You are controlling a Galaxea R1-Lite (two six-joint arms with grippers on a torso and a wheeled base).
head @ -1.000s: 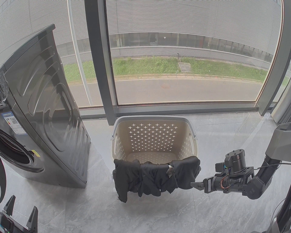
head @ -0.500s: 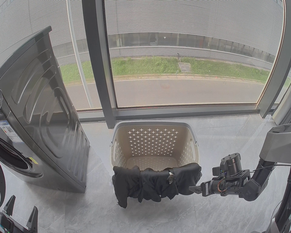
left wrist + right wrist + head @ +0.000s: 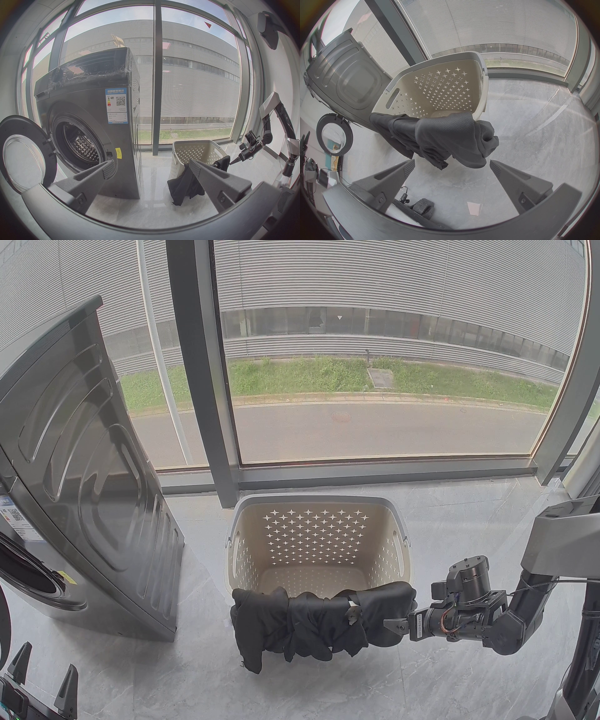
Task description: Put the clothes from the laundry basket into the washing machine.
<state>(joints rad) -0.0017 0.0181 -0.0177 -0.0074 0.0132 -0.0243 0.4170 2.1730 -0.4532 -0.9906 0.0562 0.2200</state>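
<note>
Over the last second we eased our right hand (image 3: 394, 625), fingers spread and empty, closer to the clothes (image 3: 312, 622) draped over the basket (image 3: 319, 499)'s near rim, so the grasp was probably next.

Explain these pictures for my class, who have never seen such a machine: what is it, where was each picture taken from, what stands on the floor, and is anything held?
It is a wheeled robot with two arms. One picture comes from a camera on its head, looking down; the other two come from cameras on its wrists, each looking out past that arm's own hand. On the floor stand a washing machine, its round door open, and a cream laundry basket. Dark clothes hang over the basket's near rim. The right hand is open, right beside the clothes. The left hand, also open, is low on the robot's left, facing the washing machine. Neither hand holds anything.
</note>
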